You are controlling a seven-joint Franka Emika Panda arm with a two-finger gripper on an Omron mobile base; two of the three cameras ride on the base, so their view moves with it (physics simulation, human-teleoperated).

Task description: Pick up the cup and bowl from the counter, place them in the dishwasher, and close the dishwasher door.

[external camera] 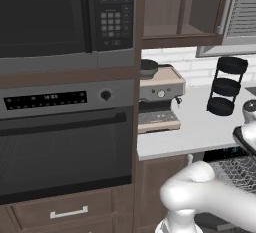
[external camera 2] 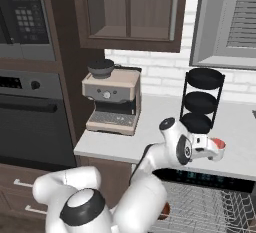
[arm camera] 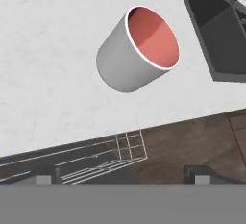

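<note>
The cup (arm camera: 137, 50) stands upright on the counter (arm camera: 43, 98), near its front edge, with the dark sink (arm camera: 218, 35) just off to one side. It is grey outside, red inside, with a thin white rim and no handle; it looks light, rigid and smooth, so probably slippery. A grip across the flaring wall, below the rim, seems safest. The gripper (external camera 2: 218, 149) hovers above it, its 2 jaws spread wide and empty. Below the counter edge, the dishwasher (external camera 2: 210, 202) shows its wire rack.
</note>
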